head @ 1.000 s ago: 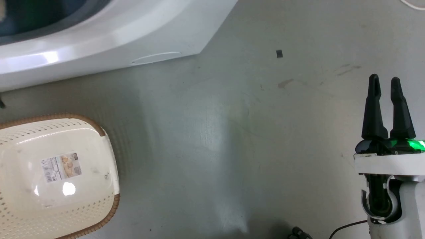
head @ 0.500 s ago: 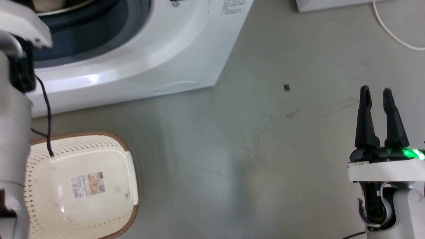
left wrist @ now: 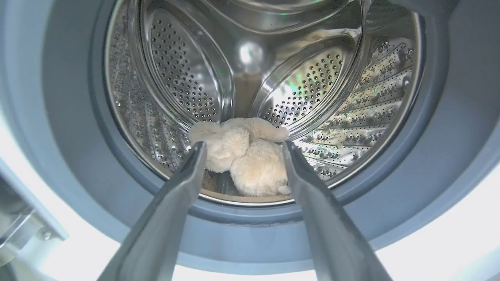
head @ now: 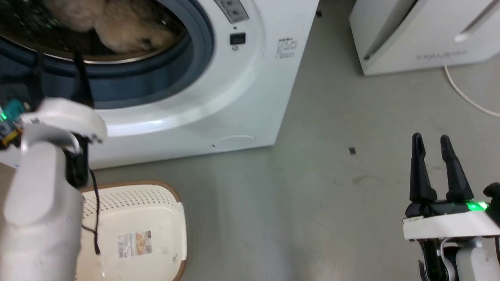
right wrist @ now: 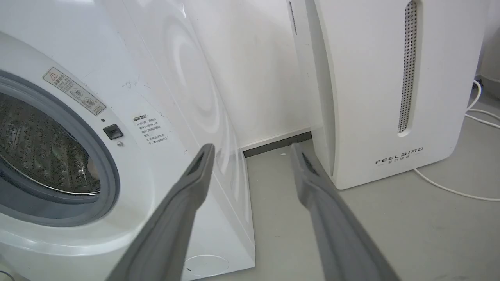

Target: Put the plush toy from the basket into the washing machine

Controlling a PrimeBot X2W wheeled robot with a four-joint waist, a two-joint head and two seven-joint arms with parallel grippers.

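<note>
Fluffy cream plush toy (left wrist: 246, 156) crumpled on washing machine (head: 234, 97) drum floor.

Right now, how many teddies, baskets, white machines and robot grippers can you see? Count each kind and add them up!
Teddies: 1, the plush toy in the drum.
Baskets: 1, the basket.
White machines: 2, the washing machine and the FEELBIRD appliance.
Grippers: 2, the left gripper and the right gripper.
Total: 6.
</note>
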